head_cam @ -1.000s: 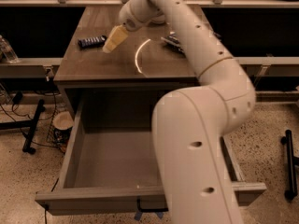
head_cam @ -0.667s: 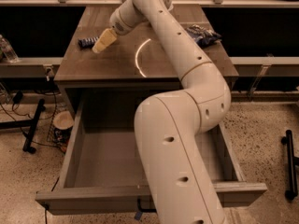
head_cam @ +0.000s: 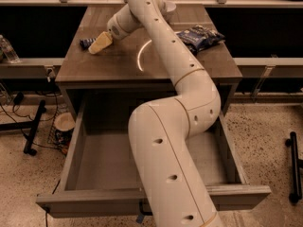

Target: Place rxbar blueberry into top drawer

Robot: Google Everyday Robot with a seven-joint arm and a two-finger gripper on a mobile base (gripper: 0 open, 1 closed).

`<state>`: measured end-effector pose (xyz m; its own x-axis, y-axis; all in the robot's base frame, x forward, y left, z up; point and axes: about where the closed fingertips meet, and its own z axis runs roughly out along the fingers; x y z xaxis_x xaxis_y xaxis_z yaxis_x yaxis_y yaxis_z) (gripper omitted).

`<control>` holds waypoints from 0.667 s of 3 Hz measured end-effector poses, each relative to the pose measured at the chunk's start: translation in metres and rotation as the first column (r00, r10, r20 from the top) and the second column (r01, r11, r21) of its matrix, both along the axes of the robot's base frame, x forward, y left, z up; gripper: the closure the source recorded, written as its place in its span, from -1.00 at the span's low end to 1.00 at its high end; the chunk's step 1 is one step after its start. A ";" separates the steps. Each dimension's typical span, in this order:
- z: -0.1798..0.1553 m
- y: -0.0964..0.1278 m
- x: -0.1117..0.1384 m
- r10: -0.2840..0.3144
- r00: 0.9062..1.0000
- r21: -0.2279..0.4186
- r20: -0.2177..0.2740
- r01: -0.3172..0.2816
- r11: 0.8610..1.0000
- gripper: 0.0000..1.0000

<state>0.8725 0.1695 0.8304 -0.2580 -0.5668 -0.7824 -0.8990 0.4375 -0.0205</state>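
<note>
The rxbar blueberry [head_cam: 85,42] is a small dark blue bar lying at the far left of the brown counter top [head_cam: 118,63]; only its left end shows beside my fingers. My gripper [head_cam: 98,44] reaches down over it from the right, its tan fingertips at the bar. The top drawer [head_cam: 94,162] stands pulled wide open below the counter, its grey inside bare where it shows. My white arm crosses the drawer's middle and right and hides part of it.
A larger crinkled blue-and-white bag [head_cam: 200,36] lies at the counter's right back. A white arc of light [head_cam: 140,56] marks the counter's middle. A black stand leg [head_cam: 33,131] and cables sit on the floor at left, another stand [head_cam: 294,167] at right.
My arm has swung left across the counter, bringing the gripper from the counter's middle-left down to the blue bar. The bag at the right has come into view.
</note>
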 end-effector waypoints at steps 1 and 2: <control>0.020 0.006 -0.004 0.025 0.999 0.053 0.022 -0.027 0.998 -0.01; 0.035 0.009 -0.008 0.055 0.997 0.068 0.053 -0.059 0.996 0.45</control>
<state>0.8641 0.1781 0.8656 -0.1855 -0.5230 -0.8319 -0.9210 0.3877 -0.0384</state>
